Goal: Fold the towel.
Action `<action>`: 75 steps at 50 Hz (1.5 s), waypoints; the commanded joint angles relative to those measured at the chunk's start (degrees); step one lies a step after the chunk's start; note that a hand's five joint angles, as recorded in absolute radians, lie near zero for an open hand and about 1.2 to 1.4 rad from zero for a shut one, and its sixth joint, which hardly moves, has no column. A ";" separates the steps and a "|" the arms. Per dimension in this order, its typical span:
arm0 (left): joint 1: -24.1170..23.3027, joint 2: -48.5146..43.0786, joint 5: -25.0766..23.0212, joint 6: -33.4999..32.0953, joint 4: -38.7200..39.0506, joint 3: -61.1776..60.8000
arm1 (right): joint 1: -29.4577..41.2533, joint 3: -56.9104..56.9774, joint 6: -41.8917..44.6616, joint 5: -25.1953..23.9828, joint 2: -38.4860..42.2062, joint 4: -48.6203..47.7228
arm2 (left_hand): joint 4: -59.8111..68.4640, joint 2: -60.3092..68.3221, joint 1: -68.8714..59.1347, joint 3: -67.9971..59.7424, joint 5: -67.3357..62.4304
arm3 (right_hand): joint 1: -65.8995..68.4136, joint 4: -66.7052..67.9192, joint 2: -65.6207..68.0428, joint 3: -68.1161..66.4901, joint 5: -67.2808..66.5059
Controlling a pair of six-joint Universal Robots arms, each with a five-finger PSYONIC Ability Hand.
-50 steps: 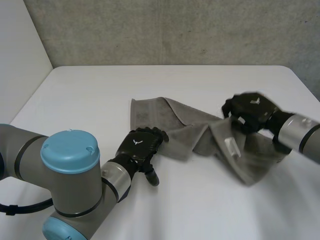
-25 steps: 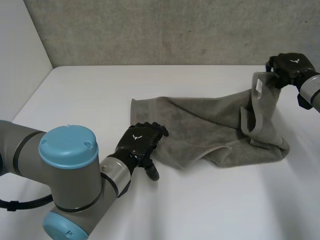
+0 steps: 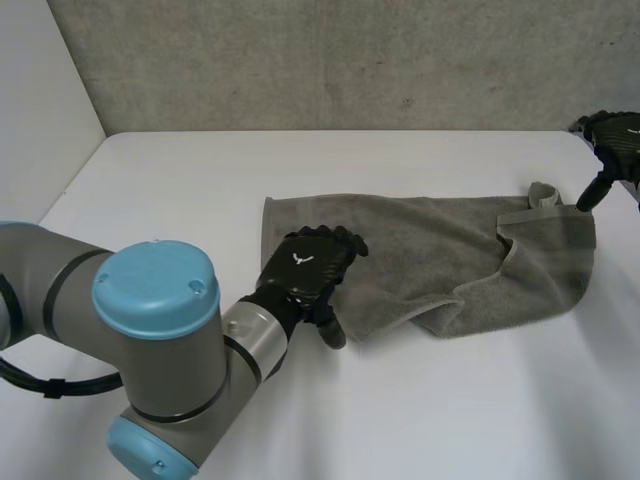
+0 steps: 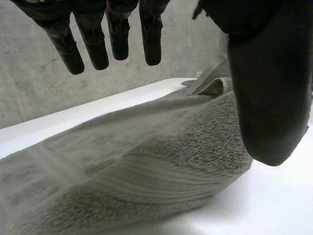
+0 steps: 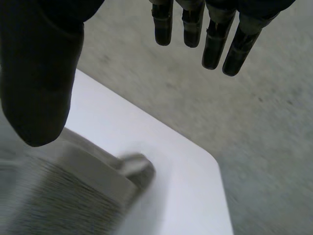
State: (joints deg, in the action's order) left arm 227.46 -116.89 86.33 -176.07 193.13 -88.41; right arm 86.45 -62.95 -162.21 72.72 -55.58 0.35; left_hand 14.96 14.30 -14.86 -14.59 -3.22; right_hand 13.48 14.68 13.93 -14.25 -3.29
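A grey terry towel (image 3: 440, 265) lies on the white table (image 3: 190, 180), stretched lengthwise from about the table's middle toward its right edge and stopping just short of it. Its left end is a straight short edge with a woven band running across it. Along the near side the cloth is doubled over on itself in a loose, uneven fold. At the right end the hem is turned back, and one corner stands up in a small loop.
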 commanded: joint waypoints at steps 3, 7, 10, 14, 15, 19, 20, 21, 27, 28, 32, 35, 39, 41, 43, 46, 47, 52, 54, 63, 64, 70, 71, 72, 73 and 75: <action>-2.81 -3.96 0.24 0.02 -0.30 3.42 | -0.58 -18.88 0.58 -11.99 -15.08 -1.84 | -1.39 -0.72 1.28 1.01 -0.36 | -3.48 -4.68 -3.93 4.25 3.29; -4.13 -6.59 0.33 -0.07 -0.39 5.78 | 0.12 -24.75 3.55 -16.98 -17.71 -1.67 | -1.22 -0.55 1.11 0.84 -0.53 | -3.48 -4.68 -3.93 4.25 3.29; -5.01 -8.52 0.68 -0.15 -0.39 7.71 | 0.13 -27.04 8.73 -19.01 -17.46 -1.32 | -0.22 0.45 0.11 -0.16 -1.53 | -3.48 -4.68 -3.93 4.25 3.29; -5.45 -10.82 2.27 -0.33 -0.39 10.09 | 0.13 -27.40 15.61 -19.10 -15.70 -0.88 | 0.80 1.47 -0.91 -1.18 -2.55 | -3.48 -4.68 -3.93 4.25 3.29; -5.71 -11.86 3.31 -0.33 -0.56 11.23 | 0.13 -27.14 19.26 -18.93 -13.78 -0.62 | 1.63 2.30 -1.74 -2.01 -3.38 | -3.48 -4.68 -3.93 4.25 3.29; -5.89 -13.89 5.17 -0.51 -0.91 13.43 | 0.13 -26.17 26.86 -18.75 -9.55 0.18 | 3.83 4.50 -3.93 -4.20 -5.58 | -3.48 -4.68 -3.93 4.25 3.29; -5.98 -14.85 5.78 -0.51 -1.09 14.57 | 0.13 -24.87 30.25 -18.49 -7.63 0.96 | 5.16 5.83 -5.27 -5.54 -6.91 | -3.48 -4.68 -3.93 4.25 3.29; -5.98 -15.82 6.22 -0.42 -1.35 15.53 | 0.13 -23.55 33.25 -18.14 -5.70 1.92 | 7.51 8.17 -7.61 -7.88 -9.25 | -3.48 -4.68 -3.93 4.25 3.29; -5.98 -18.02 6.57 -0.07 -2.14 17.83 | 0.56 -19.15 39.60 -15.77 -0.15 2.99 | 11.90 12.57 -12.01 -12.28 -13.65 | -2.41 -3.61 -2.85 3.18 2.22; -5.98 -18.63 6.66 0.02 -2.49 18.53 | 0.57 -19.14 39.60 -15.76 -0.14 2.99 | 12.07 12.74 -12.17 -12.44 -13.82 | -2.39 -3.58 -2.83 3.16 2.20; -6.15 -20.39 7.80 0.20 -2.93 20.37 | 1.18 -16.69 40.13 -15.24 2.49 2.90 | 12.58 13.24 -12.68 -12.95 -14.32 | 2.30 1.11 1.86 -1.54 -2.49; -6.50 -20.84 8.15 0.37 -3.02 20.99 | 1.79 -15.37 40.22 -15.15 4.07 2.64 | 12.58 13.24 -12.68 -12.95 -14.32 | 5.50 4.31 5.06 -4.73 -5.69; -7.29 -21.80 8.33 0.90 -2.93 22.48 | 2.23 -14.57 40.22 -14.97 5.04 1.41 | 12.58 13.24 -12.68 -12.95 -14.32 | 14.71 13.52 14.27 -13.94 -14.90; -7.29 -21.98 8.51 0.90 -2.93 22.93 | 2.32 -14.48 40.13 -14.80 5.22 0.35 | 12.74 13.41 -12.85 -13.12 -14.49 | 22.00 20.81 21.56 -21.23 -22.19; -7.29 -22.24 8.95 0.90 -2.93 23.37 | 2.32 -14.74 40.04 -14.36 5.22 -1.57 | 14.26 14.93 -14.36 -14.63 -16.00 | 38.41 37.21 37.96 -37.64 -38.60; -7.29 -22.59 10.18 0.90 -3.02 24.07 | 2.32 -14.92 40.04 -14.27 5.13 -2.11 | 25.36 26.03 -25.46 -25.73 -27.11 | 46.90 45.70 46.45 -46.13 -47.09; -7.29 -22.59 10.78 0.90 -3.02 24.16 | 2.32 -15.01 40.04 -14.27 5.05 -2.11 | 32.35 33.02 -32.46 -32.73 -34.10 | 56.06 54.86 55.61 -55.29 -56.25; -7.12 -21.81 12.19 0.46 -3.28 23.72 | 2.32 -15.45 39.08 -14.18 3.81 -1.67 | 48.87 49.54 -48.98 -49.25 -50.62 | 66.52 65.32 66.07 -65.75 -66.71; -6.77 -21.10 12.72 0.37 -3.55 23.19 | 2.41 -17.02 38.12 -14.27 0.93 -0.45 | 50.25 50.92 -50.36 -50.63 -52.00 | 66.52 65.32 66.07 -65.75 -66.71; 0.86 -7.06 13.96 -0.07 -7.42 15.12 | 2.32 -24.68 25.54 -15.15 -10.34 2.02 | 52.27 52.94 -52.38 -52.65 -54.02 | 66.52 65.32 66.07 -65.75 -66.71; 2.18 -4.95 13.87 -0.15 -7.42 13.54 | 2.32 -26.94 22.50 -15.24 -12.60 2.02 | 52.27 52.94 -52.38 -52.65 -54.02 | 66.52 65.32 66.07 -65.75 -66.71; 5.62 -0.97 13.52 -2.18 -7.42 9.30 | 4.07 -34.86 13.78 -15.85 -20.34 1.41 | 52.27 52.94 -52.38 -52.65 -54.02 | 66.52 65.32 66.07 -65.75 -66.71; 7.02 -0.36 13.08 -4.00 -7.42 7.82 | 4.08 -34.87 13.76 -15.85 -20.36 1.41 | 52.11 52.78 -52.21 -52.48 -53.85 | 66.52 65.32 66.07 -65.75 -66.71; 8.42 0.25 12.38 -5.94 -7.50 6.07 | 5.21 -36.35 11.85 -15.94 -21.75 0.88 | 52.11 52.77 -52.21 -52.48 -53.85 | 66.52 65.32 66.07 -65.75 -66.71; 8.44 0.26 12.37 -5.96 -7.51 6.05 | 5.22 -36.37 11.83 -15.94 -21.76 0.88 | 52.11 52.77 -52.21 -52.48 -53.85 | 66.52 65.32 66.07 -65.75 -66.71; 10.97 1.13 11.15 -9.89 -7.42 2.64 | 7.06 -39.08 6.76 -15.24 -24.30 -1.48 | 51.94 52.61 -52.04 -52.31 -53.69 | 66.52 65.32 66.07 -65.75 -66.71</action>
State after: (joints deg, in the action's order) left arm 233.66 -117.68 99.54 -179.18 185.57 -79.74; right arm 90.25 -96.52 -147.34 57.05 -74.79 1.84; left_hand 65.38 65.38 -65.18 -65.02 -55.51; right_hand 76.50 76.22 73.47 -75.75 -65.66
